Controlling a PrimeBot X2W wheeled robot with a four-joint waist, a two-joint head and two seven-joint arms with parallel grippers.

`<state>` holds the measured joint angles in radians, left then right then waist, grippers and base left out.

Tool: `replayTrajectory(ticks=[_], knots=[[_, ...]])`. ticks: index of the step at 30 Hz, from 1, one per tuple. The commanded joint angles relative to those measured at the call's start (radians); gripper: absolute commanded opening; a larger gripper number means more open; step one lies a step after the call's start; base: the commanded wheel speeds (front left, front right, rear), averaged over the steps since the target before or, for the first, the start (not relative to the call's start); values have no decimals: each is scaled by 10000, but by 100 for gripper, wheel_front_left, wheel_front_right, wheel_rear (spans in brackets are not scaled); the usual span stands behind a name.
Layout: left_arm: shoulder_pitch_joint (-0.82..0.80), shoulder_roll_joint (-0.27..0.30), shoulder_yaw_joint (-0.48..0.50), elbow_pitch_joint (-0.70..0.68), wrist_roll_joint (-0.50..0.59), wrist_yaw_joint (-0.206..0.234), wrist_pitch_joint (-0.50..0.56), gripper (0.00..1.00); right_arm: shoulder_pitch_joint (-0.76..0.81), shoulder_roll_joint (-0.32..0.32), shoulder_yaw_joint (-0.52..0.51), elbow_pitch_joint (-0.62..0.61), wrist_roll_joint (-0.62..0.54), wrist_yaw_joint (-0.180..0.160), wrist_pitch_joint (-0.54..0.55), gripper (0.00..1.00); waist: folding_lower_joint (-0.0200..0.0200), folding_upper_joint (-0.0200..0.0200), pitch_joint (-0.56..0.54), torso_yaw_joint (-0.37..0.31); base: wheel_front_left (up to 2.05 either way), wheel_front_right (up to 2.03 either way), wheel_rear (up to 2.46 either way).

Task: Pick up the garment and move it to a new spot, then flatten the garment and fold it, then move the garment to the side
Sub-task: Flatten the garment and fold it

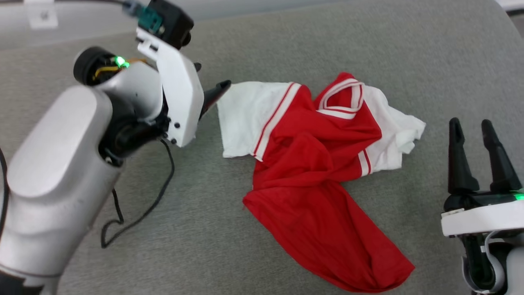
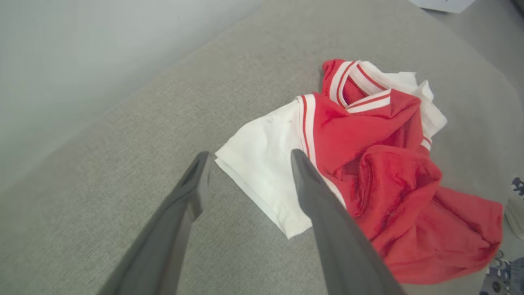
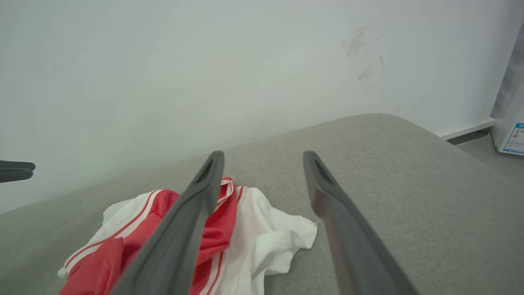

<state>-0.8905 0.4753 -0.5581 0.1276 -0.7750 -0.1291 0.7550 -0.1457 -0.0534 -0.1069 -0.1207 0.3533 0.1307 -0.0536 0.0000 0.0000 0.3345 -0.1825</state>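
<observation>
Garment [image 1: 311, 164] lies crumpled mid grey fabric surface [image 1: 368, 49], not flat. One white sleeve is spread toward the left arm, the other bunched on the right, collar toward the back, and the red body twists down toward the near side. Left claw [image 2: 249, 156] is open, fingers straddling the spread sleeve's corner; contact can't be told. Right claw [image 1: 470, 123] is open with nothing in it, near the garment's right side but apart from it. There is bare surface behind, left and right of the garment. Back edge of the surface meets the wall [image 3: 204, 61], and it has a rounded corner at far right. A black cable [image 1: 139, 213] loops under the left arm.
</observation>
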Motion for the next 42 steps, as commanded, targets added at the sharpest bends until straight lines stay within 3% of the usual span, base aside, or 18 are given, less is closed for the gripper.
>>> replayTrajectory(ticks=[1,8,20,21,22,32,42], knots=[[-360,131,-215,221,-77,-15,404,100,-188,43,100,99,67,-1,-102,100,0,0,508,-462,0,0,0],[-1755,515,-1466,1423,-117,-16,1827,100,-407,44,598,668,411,1,-630,100,0,0,1129,-1049,0,0,0],[-2170,820,-3043,3056,68,-18,1751,98,-602,44,1017,1127,644,-1,-1094,100,0,0,1677,-1435,0,0,0],[-2018,834,-3200,3080,-127,-18,1820,41,-590,44,1016,1126,643,-1,-1126,100,0,0,1682,-1411,0,0,0],[-1900,827,-3267,3065,-326,-23,1812,0,-577,44,1006,1127,633,-1,-1136,100,0,0,1681,-1378,0,0,0],[-1460,1217,-3216,3266,-318,-2,-913,0,-385,40,634,1191,249,1,-847,100,0,0,798,-559,0,0,0],[-94,1830,-2377,3221,-648,437,-3367,0,63,39,116,1123,-176,1,-62,100,0,0,-402,643,0,0,0]])
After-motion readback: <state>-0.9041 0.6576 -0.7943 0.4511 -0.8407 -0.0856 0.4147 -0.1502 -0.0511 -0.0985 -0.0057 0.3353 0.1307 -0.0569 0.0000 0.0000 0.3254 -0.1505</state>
